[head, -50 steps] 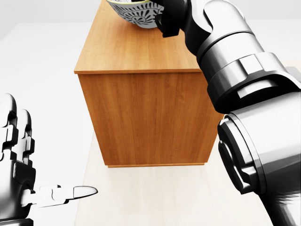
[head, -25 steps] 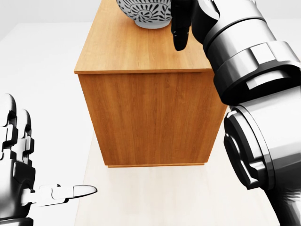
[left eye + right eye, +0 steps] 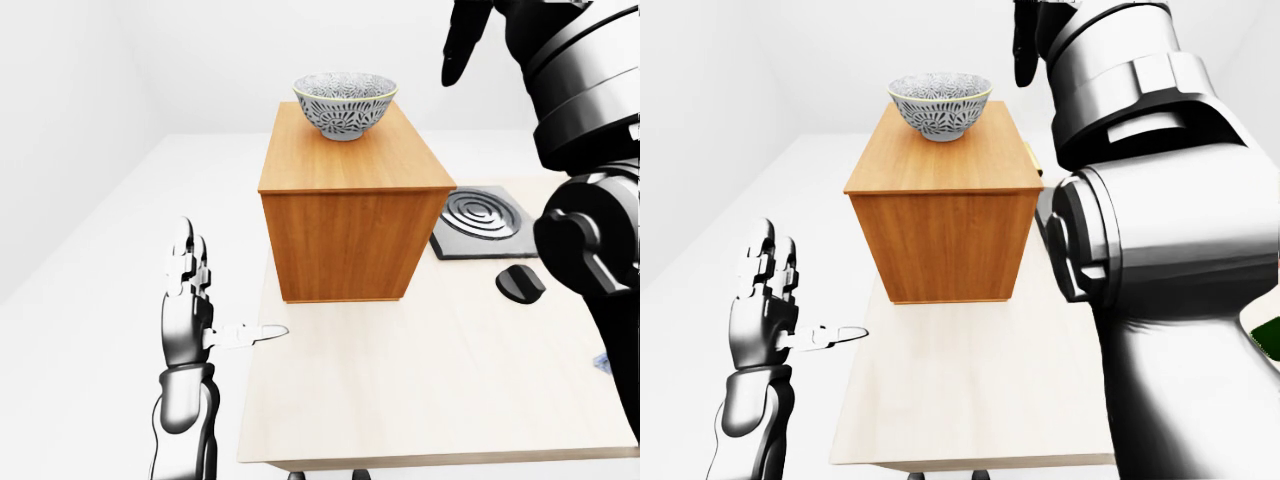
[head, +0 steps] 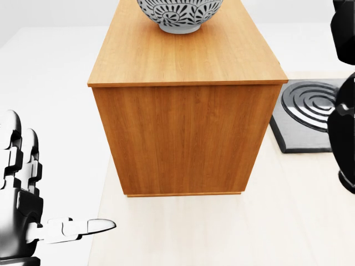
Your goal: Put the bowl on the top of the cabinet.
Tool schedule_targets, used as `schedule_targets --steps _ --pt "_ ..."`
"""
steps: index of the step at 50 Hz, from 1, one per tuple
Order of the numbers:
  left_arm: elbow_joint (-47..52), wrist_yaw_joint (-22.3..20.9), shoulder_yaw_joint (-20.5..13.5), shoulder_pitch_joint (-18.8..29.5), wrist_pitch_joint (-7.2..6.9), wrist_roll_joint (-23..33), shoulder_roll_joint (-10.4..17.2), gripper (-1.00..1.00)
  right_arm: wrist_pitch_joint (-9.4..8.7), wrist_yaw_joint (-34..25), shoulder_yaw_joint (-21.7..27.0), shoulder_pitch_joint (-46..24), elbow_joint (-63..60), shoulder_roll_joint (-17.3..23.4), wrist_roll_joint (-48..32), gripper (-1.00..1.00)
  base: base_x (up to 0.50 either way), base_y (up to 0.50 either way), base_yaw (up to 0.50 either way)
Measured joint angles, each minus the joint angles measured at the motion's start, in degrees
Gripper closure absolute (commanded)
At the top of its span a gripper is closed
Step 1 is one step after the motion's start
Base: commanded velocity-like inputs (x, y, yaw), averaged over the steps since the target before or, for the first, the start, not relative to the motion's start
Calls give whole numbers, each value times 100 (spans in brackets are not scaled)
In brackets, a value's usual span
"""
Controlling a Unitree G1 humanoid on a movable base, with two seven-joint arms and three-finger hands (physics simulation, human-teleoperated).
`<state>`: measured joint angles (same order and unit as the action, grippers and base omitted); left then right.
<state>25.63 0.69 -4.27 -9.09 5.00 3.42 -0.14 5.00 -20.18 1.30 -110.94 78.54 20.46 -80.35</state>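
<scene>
Wooden cabinet (bowl atop), hob right, dark puck nearby.

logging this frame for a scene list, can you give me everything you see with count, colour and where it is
bowl: 1, white with dark pattern, upright on the cabinet top, toward the top of the left-eye view
cabinet: 1, brown wood, standing on the table, centre of the view
table: 1, pale wood, under the cabinet, fills the lower part
burner: 1, dark grey slab with ring grooves, on the table right of the cabinet
knob: 1, black, on the table just below the burner
left hand: 1, silver and black, open, lower left, beside the table edge, holding nothing
right hand: 1, black fingers on a silver arm, raised at upper right, clear of the bowl, grip unclear
</scene>
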Motion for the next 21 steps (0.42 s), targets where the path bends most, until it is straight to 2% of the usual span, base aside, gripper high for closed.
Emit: schedule_targets --steps 15,21 --pt "51 -35 19 -20 0 -16 -1 -100 0 56 193 -907 0 992 -646 -100 0 0 0" --pt "59 -34 17 -16 0 -6 -1 -100 0 162 307 -906 -1 1352 -848 -100 0 0 0"
